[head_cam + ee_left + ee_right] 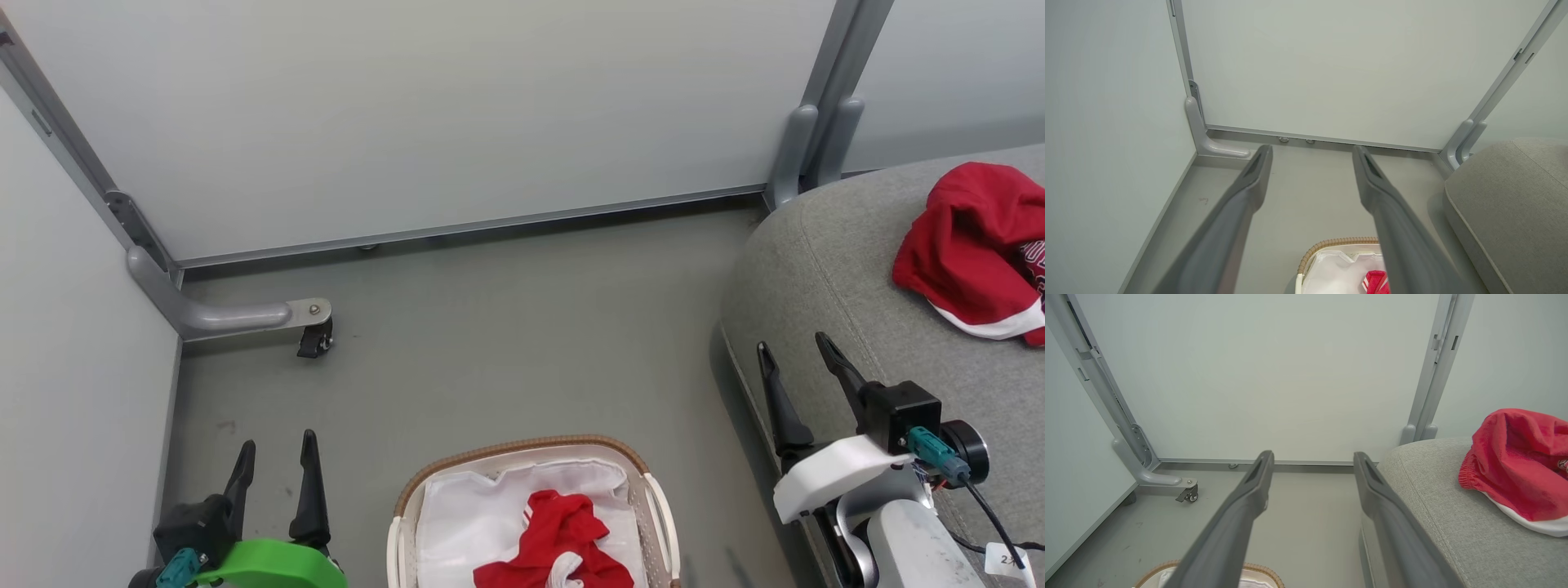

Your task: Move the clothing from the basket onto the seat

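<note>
- The left gripper [277, 441] hovers low, left of the basket [522, 447], with its jaws spread wide and empty.
- The right gripper [792, 343] hangs over the front edge of the seat [824, 269], its jaws equally wide and empty.
- Red clothing [563, 531] lies in the basket; another red garment [963, 245] rests on the seat.
- Bare grey floor [506, 343] runs from the basket to the wall panels [408, 114].

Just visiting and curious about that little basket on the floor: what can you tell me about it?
The basket is small, oval and white, with a brown woven rim, white side handles and a white cloth liner. It stands upright on the grey floor, its near end cut off by the head view's edge. A crumpled red garment with white trim lies inside.
</note>
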You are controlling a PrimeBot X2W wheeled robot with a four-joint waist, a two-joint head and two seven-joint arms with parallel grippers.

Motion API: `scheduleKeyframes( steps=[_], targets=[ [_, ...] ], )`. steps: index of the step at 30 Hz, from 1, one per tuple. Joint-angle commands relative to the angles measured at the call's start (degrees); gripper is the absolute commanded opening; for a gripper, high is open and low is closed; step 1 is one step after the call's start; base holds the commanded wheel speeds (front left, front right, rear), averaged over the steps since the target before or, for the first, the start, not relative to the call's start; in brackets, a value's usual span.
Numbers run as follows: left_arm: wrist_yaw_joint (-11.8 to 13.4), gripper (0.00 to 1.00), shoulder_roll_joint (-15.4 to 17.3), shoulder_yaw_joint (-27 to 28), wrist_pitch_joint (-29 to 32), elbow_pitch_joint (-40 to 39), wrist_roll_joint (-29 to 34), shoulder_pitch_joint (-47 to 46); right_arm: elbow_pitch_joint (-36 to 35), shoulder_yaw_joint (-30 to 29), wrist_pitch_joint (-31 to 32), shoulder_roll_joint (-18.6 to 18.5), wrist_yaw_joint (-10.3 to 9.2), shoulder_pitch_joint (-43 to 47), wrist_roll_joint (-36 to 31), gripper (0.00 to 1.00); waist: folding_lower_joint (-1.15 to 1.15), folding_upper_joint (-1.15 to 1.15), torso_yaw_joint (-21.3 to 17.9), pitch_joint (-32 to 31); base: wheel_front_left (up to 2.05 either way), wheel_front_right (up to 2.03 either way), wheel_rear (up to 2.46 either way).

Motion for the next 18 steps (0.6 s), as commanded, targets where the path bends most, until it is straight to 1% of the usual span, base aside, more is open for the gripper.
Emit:
scheduleKeyframes(
  steps=[1,18],
  targets=[
    [0.30,1.00,0.02,0.02,-0.03,-0.05,-0.03,0.99,-0.13,-0.12,-0.26,-0.25,-0.06,0.96,0.10,1.00,0.00,0.00,-0.04,-0.01,0.00,0.00,0.00],
    [0.02,1.00,0.02,-0.11,-0.04,0.34,0.27,-0.08,0.58,0.02,-0.26,-0.24,-0.06,-0.24,0.10,1.00,0.00,0.00,0.30,0.63,0.00,0.00,0.00]
  ],
)
